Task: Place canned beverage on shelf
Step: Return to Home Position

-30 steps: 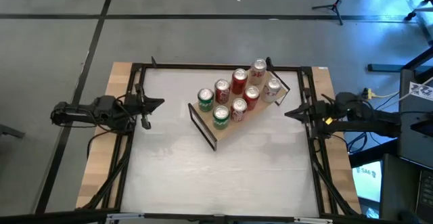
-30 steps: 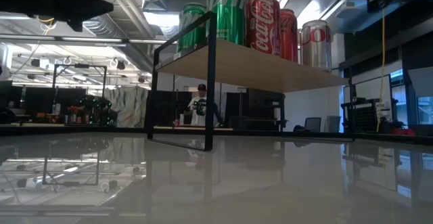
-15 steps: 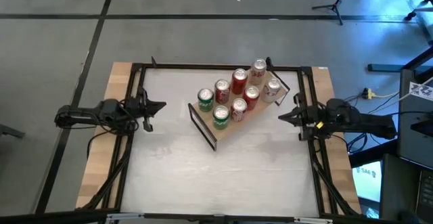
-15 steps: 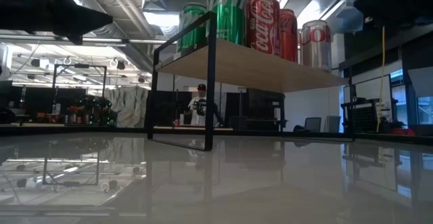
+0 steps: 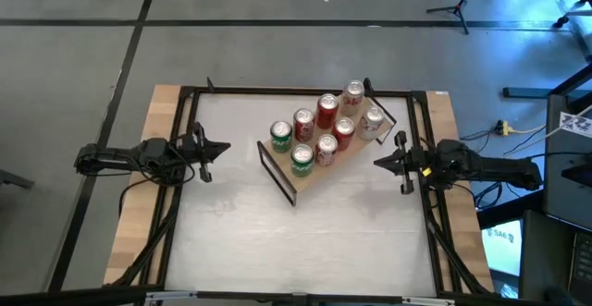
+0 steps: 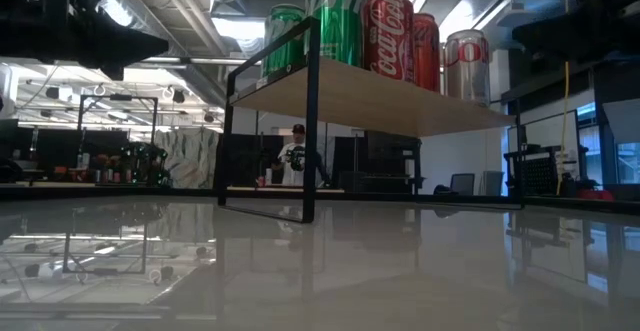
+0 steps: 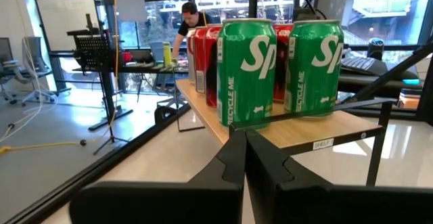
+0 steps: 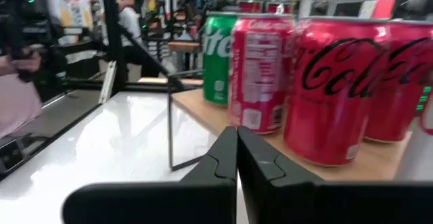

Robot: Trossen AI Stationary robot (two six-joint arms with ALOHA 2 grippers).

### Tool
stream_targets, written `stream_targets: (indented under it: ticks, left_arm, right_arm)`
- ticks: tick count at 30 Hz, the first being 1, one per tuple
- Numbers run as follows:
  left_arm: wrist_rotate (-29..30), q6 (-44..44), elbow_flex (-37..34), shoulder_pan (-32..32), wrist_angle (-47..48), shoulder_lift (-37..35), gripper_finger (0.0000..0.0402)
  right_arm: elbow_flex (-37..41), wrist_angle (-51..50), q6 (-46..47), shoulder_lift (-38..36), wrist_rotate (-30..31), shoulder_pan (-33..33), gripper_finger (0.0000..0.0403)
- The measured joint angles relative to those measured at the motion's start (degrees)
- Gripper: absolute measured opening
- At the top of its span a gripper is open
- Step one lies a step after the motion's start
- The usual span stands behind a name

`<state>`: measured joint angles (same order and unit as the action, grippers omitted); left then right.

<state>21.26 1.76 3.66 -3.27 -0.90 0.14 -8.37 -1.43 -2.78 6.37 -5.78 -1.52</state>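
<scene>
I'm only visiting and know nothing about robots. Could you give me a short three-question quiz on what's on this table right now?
1. True or false: the left gripper is holding a can.
2. How many cans stand on the shelf? A) six B) eight C) ten
3. Fill in: the two cans at the shelf end nearest the left gripper are ____ in colour.

Key:
1. False. It is shut and empty beside the shelf, and so is the right gripper on the other side.
2. B, in two rows of four.
3. Green: the green cans stand at that end.
</scene>
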Motion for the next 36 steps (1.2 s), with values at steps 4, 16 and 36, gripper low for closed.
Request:
stream_targets:
  ticks: [4, 16, 36]
  left_arm:
    - [0.0, -0.2, 0.0, 0.0, 0.0, 0.0, 0.0000]
    - [-1.3, -3.1, 0.0, 0.0, 1.4, 0.0, 0.0000]
    - [-1.2, -4.2, 0.0, 0.0, 8.2, 0.0, 0.0000]
  right_arm:
    - [1.3, 2.5, 0.1, 0.0, 1.3, 0.0, 0.0005]
    - [8.0, 10.5, 2.6, 0.0, 1.3, 0.0, 0.0005]
    - [8.0, 2.9, 4.1, 0.0, 6.3, 0.0, 0.0005]
